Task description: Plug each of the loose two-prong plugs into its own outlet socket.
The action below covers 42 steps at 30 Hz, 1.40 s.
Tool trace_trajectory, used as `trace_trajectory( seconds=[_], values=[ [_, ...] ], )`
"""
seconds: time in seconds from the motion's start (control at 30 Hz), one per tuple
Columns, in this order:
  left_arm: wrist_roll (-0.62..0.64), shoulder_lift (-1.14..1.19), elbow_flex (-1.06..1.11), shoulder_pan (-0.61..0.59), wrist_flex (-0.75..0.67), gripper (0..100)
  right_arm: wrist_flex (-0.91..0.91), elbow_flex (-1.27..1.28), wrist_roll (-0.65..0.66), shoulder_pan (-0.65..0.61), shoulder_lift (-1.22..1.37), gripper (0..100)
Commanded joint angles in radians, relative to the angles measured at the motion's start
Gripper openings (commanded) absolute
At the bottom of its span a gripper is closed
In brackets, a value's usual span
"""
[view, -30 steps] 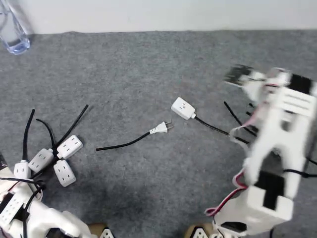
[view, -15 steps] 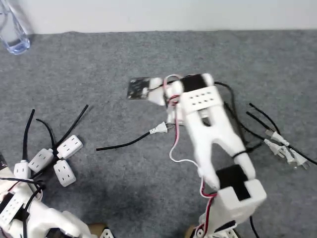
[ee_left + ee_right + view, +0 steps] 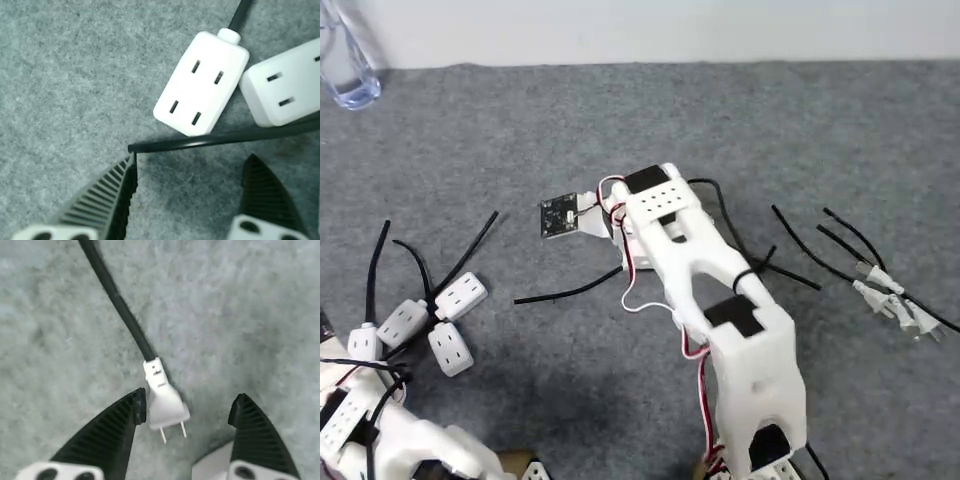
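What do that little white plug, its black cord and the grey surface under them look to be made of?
The plug looks like smooth white moulded plastic with two thin metal prongs. Its cord seems matte black rubber or vinyl. The surface appears to be grey felt or low carpet, fuzzy and mottled.

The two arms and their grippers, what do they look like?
The right arm and left arm have white plastic shells. The right arm carries black motor blocks, red and white wires and a small dark circuit board. The left gripper and right gripper have black, ribbed, pointed fingers on white bases.
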Motion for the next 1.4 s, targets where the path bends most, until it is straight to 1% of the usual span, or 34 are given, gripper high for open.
trace_trajectory(
  seconds=[0.0, 0.13, 0.27, 0.3, 0.33, 0.4, 0.43, 0.5, 0.57, 0.63, 0.8, 0.93, 1.0, 1.13, 1.27, 1.37],
  values=[
    [-0.009, -0.017, -0.005, 0.000, -0.023, 32, 0.064, -0.110, 0.009, -0.008, 0.038, 25.8],
    [-0.009, -0.017, -0.005, 0.000, -0.023, 32, 0.154, -0.181, 0.008, 0.001, 0.085, 25.6],
    [-0.009, -0.017, -0.005, 0.000, -0.023, 32, 0.186, -0.192, 0.008, 0.028, 0.104, 24.7],
    [-0.009, -0.017, -0.005, 0.000, -0.023, 32, 0.188, -0.189, 0.009, 0.042, 0.105, 22.3],
    [-0.009, -0.017, -0.005, 0.000, -0.023, 32, 0.188, -0.187, 0.009, 0.058, 0.113, 17.7],
    [-0.009, -0.017, -0.005, 0.000, -0.023, 32, 0.182, -0.189, 0.009, 0.090, 0.133, 3.7],
    [-0.009, -0.017, -0.005, 0.000, -0.023, 32, 0.182, -0.189, 0.009, 0.102, 0.140, 0.0],
    [-0.009, -0.017, -0.005, 0.000, -0.023, 32, 0.189, -0.187, 0.006, 0.124, 0.151, 4.6],
    [-0.009, -0.017, -0.005, 0.002, -0.023, 32, 0.214, -0.190, 0.006, 0.133, 0.143, 0.1],
    [-0.009, -0.017, -0.005, 0.002, -0.023, 32, 0.263, -0.190, 0.011, 0.130, 0.107, 0.9],
    [-0.009, -0.017, -0.005, 0.002, -0.023, 32, 0.348, -0.190, 0.005, 0.111, -0.062, 0.9],
    [-0.009, -0.017, -0.005, 0.002, -0.023, 32, 0.484, -0.190, 0.005, 0.133, -0.255, 0.9],
    [-0.009, -0.017, -0.005, 0.002, -0.023, 32, 0.503, -0.183, 0.005, 0.191, -0.377, 0.9],
    [-0.009, -0.017, -0.005, 0.002, -0.023, 32, 0.498, -0.135, 0.023, 0.387, -0.570, 0.9],
    [-0.009, -0.017, -0.005, 0.002, -0.023, 32, 0.483, -0.060, 0.126, 0.624, -0.630, 0.9],
    [-0.009, -0.017, -0.005, 0.002, -0.023, 32, 0.394, -0.003, 0.138, 0.796, -0.631, 0.9]
  ],
)
